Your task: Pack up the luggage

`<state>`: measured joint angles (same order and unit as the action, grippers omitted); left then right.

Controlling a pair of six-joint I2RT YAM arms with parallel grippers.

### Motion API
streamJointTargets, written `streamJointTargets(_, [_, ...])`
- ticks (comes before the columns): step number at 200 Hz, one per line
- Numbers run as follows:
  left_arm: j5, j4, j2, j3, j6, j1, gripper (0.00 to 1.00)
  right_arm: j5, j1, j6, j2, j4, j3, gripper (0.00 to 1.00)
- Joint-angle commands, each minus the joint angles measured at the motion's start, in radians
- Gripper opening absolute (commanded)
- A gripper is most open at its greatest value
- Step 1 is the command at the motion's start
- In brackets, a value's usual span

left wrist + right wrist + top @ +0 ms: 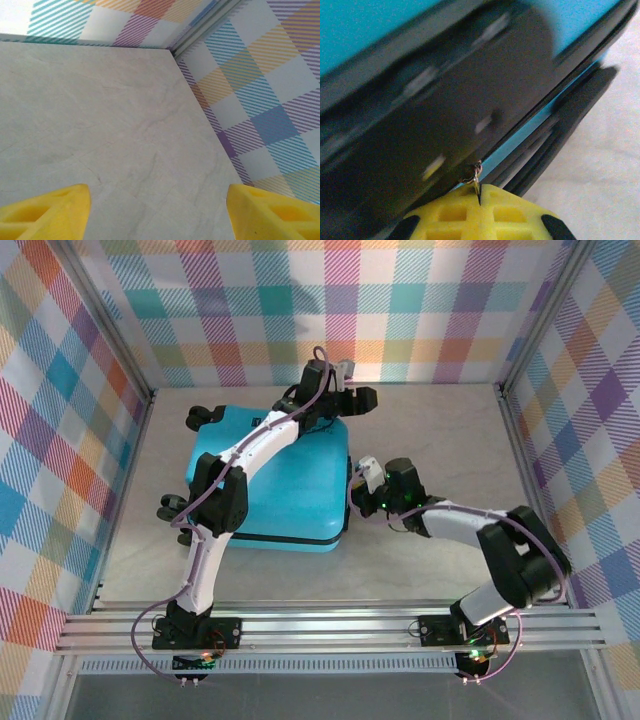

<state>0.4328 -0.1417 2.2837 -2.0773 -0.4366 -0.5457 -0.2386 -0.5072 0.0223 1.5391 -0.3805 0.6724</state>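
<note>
Yellow latticed plastic fingers of the right gripper (480, 194) are pinched together on a small metal zipper pull (476, 176) right at their tips. Just beyond it runs the matte black zipper band (420, 125) of the luggage (370, 25), a smooth turquoise hard shell with rounded corners, lying flat on the table to this claw's left. Farther off, past the case's far edge, the left gripper (157, 202) hangs with its yellow wedge-shaped fingers spread wide and nothing between them, pale marbled table (100, 100) beneath and a plaid wall (270, 100) beyond.
</note>
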Motion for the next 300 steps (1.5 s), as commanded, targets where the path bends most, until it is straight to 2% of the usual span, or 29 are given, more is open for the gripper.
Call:
streamJointTargets(1, [0.095, -0.161, 0.014, 0.053, -0.073, -0.04, 0.71, 0.107, 0.075, -0.043, 0.045, -0.226, 0.112, 0.0])
streamJointTargets(39, [0.115, -0.157, 0.004, 0.049, -0.067, -0.04, 0.71, 0.111, 0.112, -0.069, 0.167, -0.242, 0.221, 0.0])
streamJointTargets(69, [0.131, -0.146, -0.001, 0.057, -0.07, -0.04, 0.71, 0.144, 0.167, -0.155, 0.256, -0.313, 0.307, 0.0])
streamJointTargets(94, [0.138, -0.129, -0.003, 0.055, -0.079, -0.04, 0.72, 0.229, 0.184, -0.222, 0.32, -0.333, 0.369, 0.0])
streamJointTargets(110, [0.112, -0.111, -0.017, 0.053, -0.077, -0.037, 0.76, 0.255, 0.187, -0.262, 0.333, -0.365, 0.36, 0.0])
streamJointTargets(133, [0.039, -0.128, -0.072, 0.057, -0.055, -0.021, 0.8, 0.222, 0.188, -0.266, 0.313, -0.404, 0.311, 0.0])
streamJointTargets(175, [-0.181, -0.146, -0.293, 0.209, -0.023, 0.026, 0.84, 0.196, 0.182, -0.266, 0.214, -0.432, 0.171, 0.0])
streamJointTargets(209, [-0.361, -0.145, -0.46, 0.328, 0.013, 0.053, 0.88, 0.23, 0.155, -0.26, 0.117, -0.454, 0.048, 0.0])
streamJointTargets(238, [-0.429, -0.191, -0.561, 0.392, 0.037, 0.061, 0.89, 0.232, 0.129, -0.249, 0.071, -0.442, -0.004, 0.0])
streamJointTargets(263, [-0.504, -0.181, -0.705, 0.565, 0.014, 0.062, 0.89, 0.229, 0.119, -0.249, 0.048, -0.44, -0.033, 0.0])
streamJointTargets(300, [-0.502, -0.193, -1.0, 0.801, -0.06, 0.046, 0.87, 0.232, 0.105, -0.222, 0.032, -0.411, -0.042, 0.0])
